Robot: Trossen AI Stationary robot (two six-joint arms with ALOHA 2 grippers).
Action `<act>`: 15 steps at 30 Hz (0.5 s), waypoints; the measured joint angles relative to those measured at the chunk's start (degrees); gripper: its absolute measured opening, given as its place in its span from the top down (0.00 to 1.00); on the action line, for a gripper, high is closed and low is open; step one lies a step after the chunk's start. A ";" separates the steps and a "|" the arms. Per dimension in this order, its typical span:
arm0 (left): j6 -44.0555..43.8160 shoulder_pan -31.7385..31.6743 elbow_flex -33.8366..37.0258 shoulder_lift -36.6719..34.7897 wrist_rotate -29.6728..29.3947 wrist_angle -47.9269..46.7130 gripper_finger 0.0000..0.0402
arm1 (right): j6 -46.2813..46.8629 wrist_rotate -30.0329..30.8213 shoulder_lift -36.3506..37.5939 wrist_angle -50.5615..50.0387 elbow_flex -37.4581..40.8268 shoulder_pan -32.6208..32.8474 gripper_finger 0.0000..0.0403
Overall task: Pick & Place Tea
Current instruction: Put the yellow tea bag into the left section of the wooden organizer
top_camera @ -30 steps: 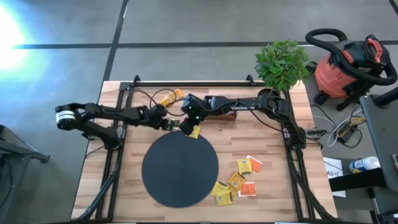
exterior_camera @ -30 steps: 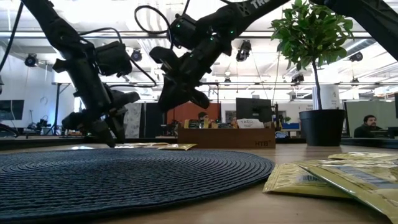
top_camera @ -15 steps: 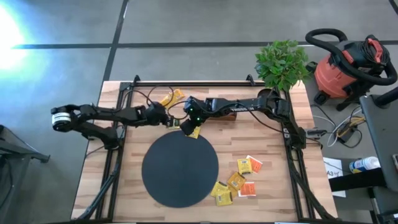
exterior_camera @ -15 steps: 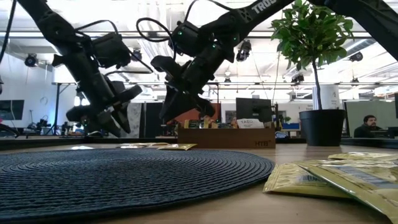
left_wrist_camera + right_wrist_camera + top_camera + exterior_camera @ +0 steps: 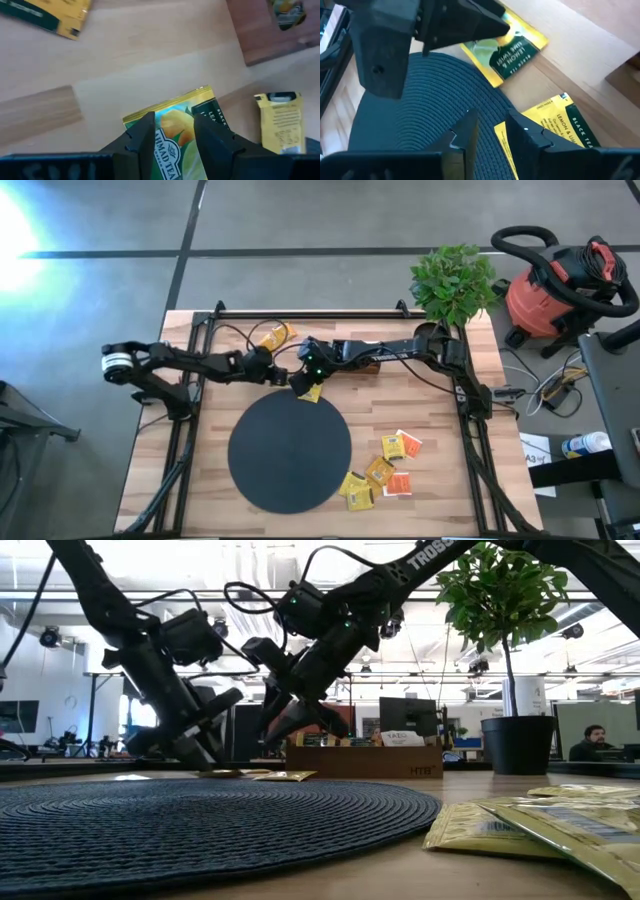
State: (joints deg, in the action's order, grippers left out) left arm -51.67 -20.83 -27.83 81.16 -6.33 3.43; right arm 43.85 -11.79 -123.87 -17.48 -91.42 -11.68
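Two sachets [image 5: 520, 52] lie flat at the mat [image 5: 290, 452] far edge, more heaped right. Light, thin, slippery: pinch an overhanging edge. Left gripper [image 5: 170, 135] fingers straddle one, parted; right gripper [image 5: 487, 132] fingers part-open, empty.

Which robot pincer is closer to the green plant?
The right pincer. It sits nearer the plant, though still well away from it. The left pincer is farther from it still.
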 joint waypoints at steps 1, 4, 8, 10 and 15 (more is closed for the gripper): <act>-0.52 0.32 -0.02 0.28 0.07 0.41 0.66 | 0.17 0.00 0.00 0.01 0.01 0.00 0.74; -1.39 0.97 -0.04 0.60 0.49 1.43 0.66 | 0.48 0.00 0.00 0.03 0.37 0.02 0.71; -2.42 1.41 -0.02 0.51 0.90 2.09 0.66 | 2.99 -0.10 0.00 -0.06 0.85 0.04 0.66; -2.53 1.45 -0.02 0.51 0.90 2.07 0.66 | 3.30 -0.17 0.00 -0.08 1.04 0.19 0.65; -2.59 1.57 -0.02 0.57 0.94 2.09 0.66 | -9.89 -0.15 -0.04 -0.06 1.05 2.05 0.63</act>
State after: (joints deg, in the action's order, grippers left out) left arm -54.26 -19.27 -27.86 81.73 -5.39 5.52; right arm 33.96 -11.95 -123.92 -17.54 -90.37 -9.64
